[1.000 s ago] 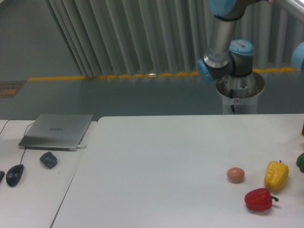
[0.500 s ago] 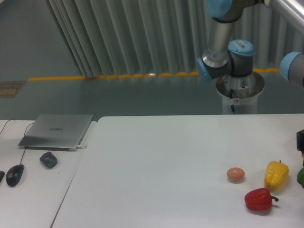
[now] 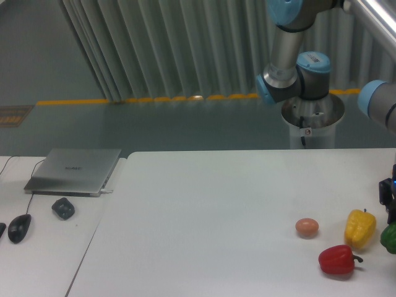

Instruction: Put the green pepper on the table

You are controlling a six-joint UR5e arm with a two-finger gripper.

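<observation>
The arm (image 3: 291, 55) reaches rightward — its gripper (image 3: 388, 198) barely in frame.

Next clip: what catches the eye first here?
The bright cluster near the right edge of the white table: a yellow pepper, a red pepper in front of it, and a small brownish egg-like thing to their left. At the very edge the green pepper shows only in part, under the dark pincer, whose jaws are cut off by the frame. Behind, the blue-jointed arm rises from its pedestal.
</observation>
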